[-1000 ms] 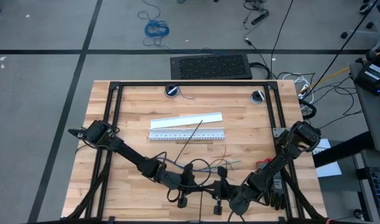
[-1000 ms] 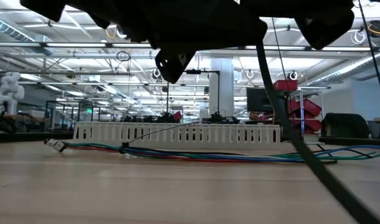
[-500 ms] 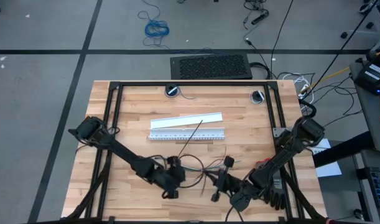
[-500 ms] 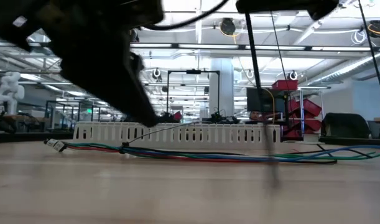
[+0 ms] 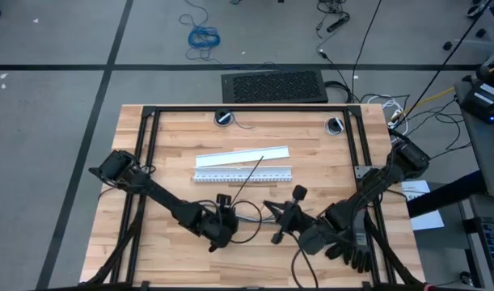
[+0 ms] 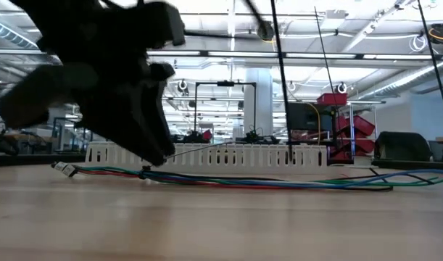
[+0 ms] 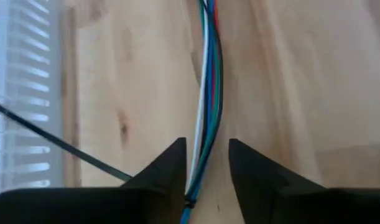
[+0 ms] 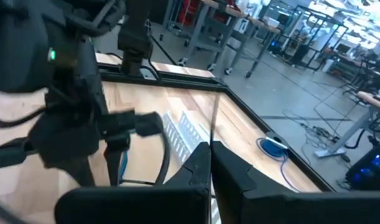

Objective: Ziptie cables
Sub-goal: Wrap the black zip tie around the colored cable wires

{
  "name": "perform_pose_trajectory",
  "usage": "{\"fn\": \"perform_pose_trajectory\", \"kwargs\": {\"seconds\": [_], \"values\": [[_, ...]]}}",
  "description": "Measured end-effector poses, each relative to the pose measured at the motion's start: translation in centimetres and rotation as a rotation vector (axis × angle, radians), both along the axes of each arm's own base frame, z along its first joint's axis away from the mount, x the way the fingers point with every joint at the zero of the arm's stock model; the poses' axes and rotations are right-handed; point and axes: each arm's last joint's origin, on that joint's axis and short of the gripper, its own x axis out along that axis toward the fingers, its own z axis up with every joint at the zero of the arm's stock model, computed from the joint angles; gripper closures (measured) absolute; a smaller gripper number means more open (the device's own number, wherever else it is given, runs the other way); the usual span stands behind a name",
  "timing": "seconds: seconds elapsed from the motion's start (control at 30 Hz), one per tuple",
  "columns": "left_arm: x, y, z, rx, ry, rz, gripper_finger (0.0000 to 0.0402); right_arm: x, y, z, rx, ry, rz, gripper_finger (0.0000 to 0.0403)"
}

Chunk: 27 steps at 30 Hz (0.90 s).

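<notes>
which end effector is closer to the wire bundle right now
Left. The left end effector is right down over the wire bundle, fingers straddling it. The right end effector is lifted off it, pinching a thin black ziptie.

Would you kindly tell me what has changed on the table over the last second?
The left pincer has opened and now straddles the cables. The right pincer, shut on a ziptie, has swung upward and raised it upright. The cables, the white strip and the other ziptie stayed put.
</notes>
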Motion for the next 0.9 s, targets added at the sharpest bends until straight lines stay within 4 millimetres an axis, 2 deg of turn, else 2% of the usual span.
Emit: {"fn": "perform_pose_trajectory", "kwargs": {"seconds": [0.2,0.3,0.4,0.57,0.6,0.8,0.9], "values": [[0.7,1.6,-1.2,-0.001,0.073,0.004,0.0222,0.3,-0.2,0.0,0.015,0.003,0.016,0.0403],[1.1,2.1,-1.6,-0.012,0.088,0.022,0.0218,0.1,0.0,0.0,0.017,0.000,0.023,0.0403],[1.2,2.3,-2.1,-0.045,0.108,0.039,0.0254,0.0,0.2,0.0,0.017,-0.002,0.026,0.0403],[1.1,2.0,-2.3,-0.084,0.125,0.024,0.0374,0.1,0.2,0.2,0.022,-0.018,0.022,0.0403],[1.1,1.9,-2.3,-0.083,0.127,0.023,0.0386,0.1,0.2,0.2,0.023,-0.019,0.021,0.0403],[1.0,1.9,-2.3,-0.085,0.116,0.061,0.0397,0.1,0.2,0.3,0.040,-0.031,0.019,0.0403],[0.5,1.4,-1.4,-0.071,0.095,0.056,0.0399,0.0,0.3,0.3,0.092,-0.059,0.016,0.0403]]}}
